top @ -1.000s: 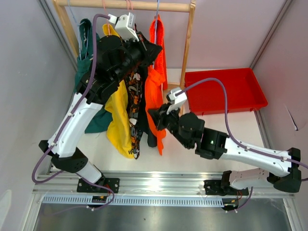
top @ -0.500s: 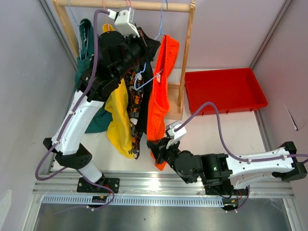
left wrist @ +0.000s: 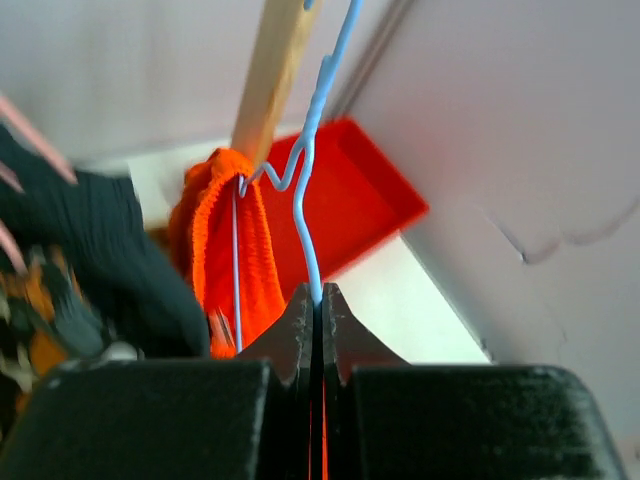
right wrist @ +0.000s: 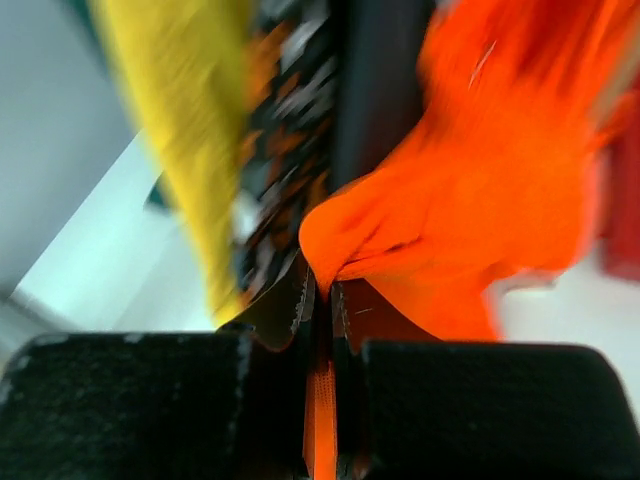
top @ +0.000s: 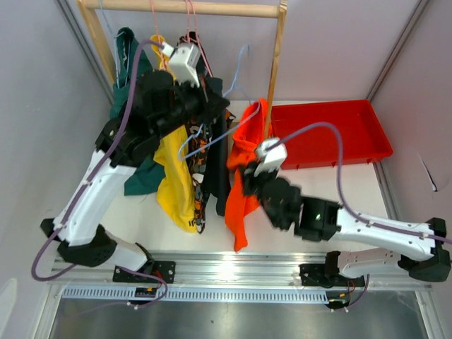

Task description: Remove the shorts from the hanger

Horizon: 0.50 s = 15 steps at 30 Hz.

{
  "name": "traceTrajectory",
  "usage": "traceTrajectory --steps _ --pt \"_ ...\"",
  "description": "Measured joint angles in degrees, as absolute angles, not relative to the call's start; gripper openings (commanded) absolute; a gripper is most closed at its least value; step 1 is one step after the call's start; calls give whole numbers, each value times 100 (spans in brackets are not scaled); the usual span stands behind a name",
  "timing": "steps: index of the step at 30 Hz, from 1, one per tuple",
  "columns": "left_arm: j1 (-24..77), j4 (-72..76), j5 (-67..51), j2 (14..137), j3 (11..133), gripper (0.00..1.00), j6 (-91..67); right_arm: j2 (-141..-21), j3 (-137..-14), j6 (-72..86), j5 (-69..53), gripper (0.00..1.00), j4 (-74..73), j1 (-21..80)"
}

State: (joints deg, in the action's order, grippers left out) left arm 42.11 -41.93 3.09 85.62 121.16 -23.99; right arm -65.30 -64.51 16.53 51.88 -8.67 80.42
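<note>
Progress seems early: our left jaws clamp the blue wire hanger (left wrist: 311, 240), right jaws pinch its bright orange fabric shorts (right wrist: 470, 180), unfreed.

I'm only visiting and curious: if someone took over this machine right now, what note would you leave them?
Left gripper: shut on the blue hanger.
Right gripper: shut on the bright orange shorts.
That pair still clings to the hanger's end, so none is off yet.
Dark green shorts, yellow shorts, patterned shorts and black shorts hang on the rack.
Left to do: free the orange pair, then the other four.
</note>
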Motion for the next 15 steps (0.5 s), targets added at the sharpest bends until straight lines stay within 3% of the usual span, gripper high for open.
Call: traceTrajectory --steps 8,15 --pt "4823 -4733 110 6233 9603 0 -2561 -6171 -7520 803 4491 0 -1046 5822" --pt "4836 -4722 134 4753 8691 0 -2604 -6635 -9378 377 3688 0 -1551 4001"
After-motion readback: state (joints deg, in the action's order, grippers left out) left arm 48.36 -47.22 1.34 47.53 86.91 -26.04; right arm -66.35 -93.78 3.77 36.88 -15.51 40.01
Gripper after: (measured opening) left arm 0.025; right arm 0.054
